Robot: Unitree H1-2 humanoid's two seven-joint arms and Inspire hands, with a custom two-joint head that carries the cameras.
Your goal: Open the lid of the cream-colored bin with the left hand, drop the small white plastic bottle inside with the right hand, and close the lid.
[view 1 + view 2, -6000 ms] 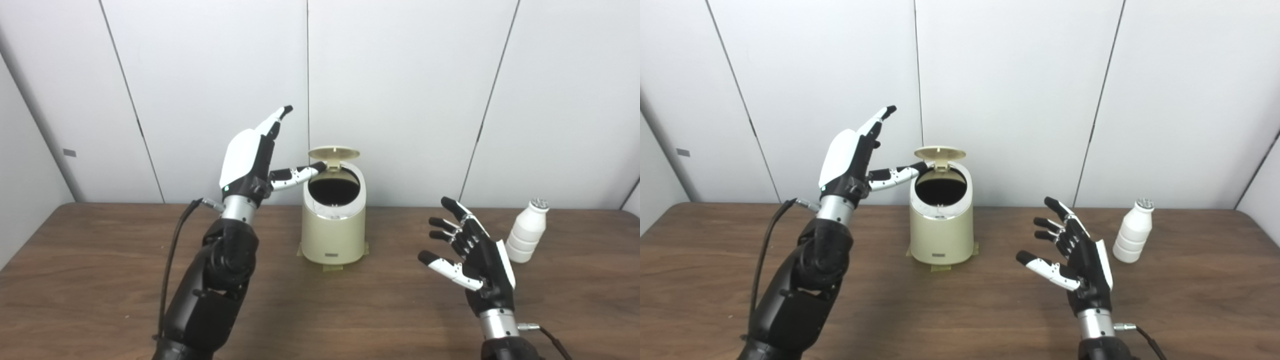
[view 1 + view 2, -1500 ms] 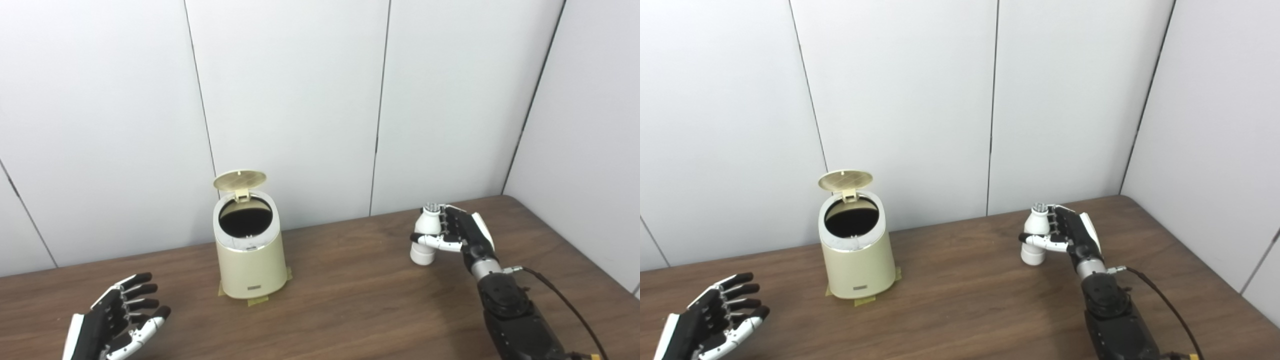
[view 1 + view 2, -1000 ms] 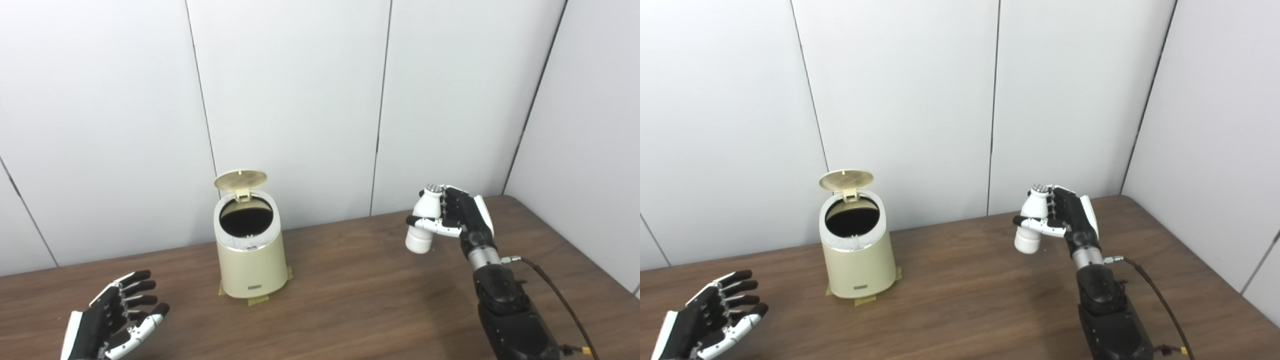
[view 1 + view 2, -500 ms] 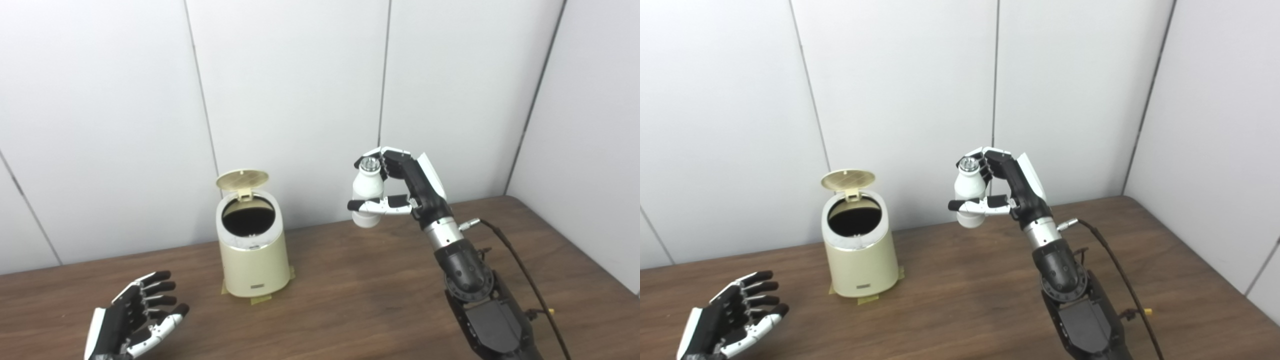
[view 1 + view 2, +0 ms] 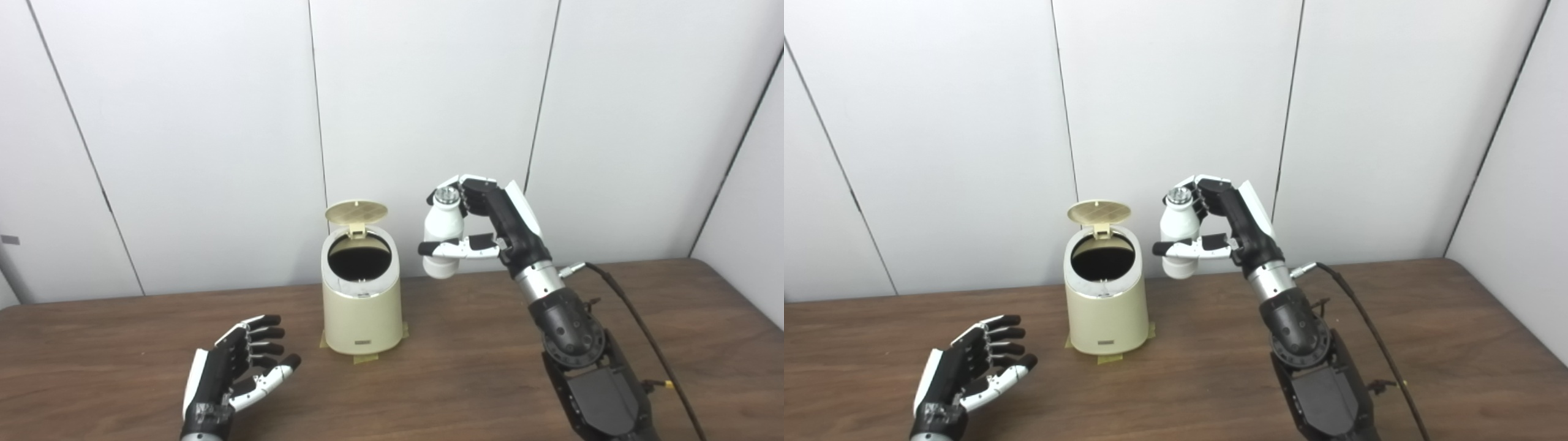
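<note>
The cream-colored bin [image 5: 361, 312] stands on the brown table [image 5: 465, 380] near the wall, its round lid [image 5: 356, 212] tipped up at the back and its dark mouth showing. My right hand [image 5: 499, 223] is shut on the small white plastic bottle [image 5: 442, 236], holding it upright in the air just right of the bin and above its rim. Low at the front left, my left hand [image 5: 236, 373] rests part shut with fingers curled, holding nothing, well short of the bin.
Strips of tape [image 5: 366, 358] stick out under the bin's base. A black cable [image 5: 643, 337] trails from my right wrist over the table. White wall panels [image 5: 429, 92] stand close behind the bin; a side wall closes the right.
The camera has swung left, shifting the whole picture right. My right hand carried the bottle leftward to beside the bin's mouth. The left hand is now low and part shut.
</note>
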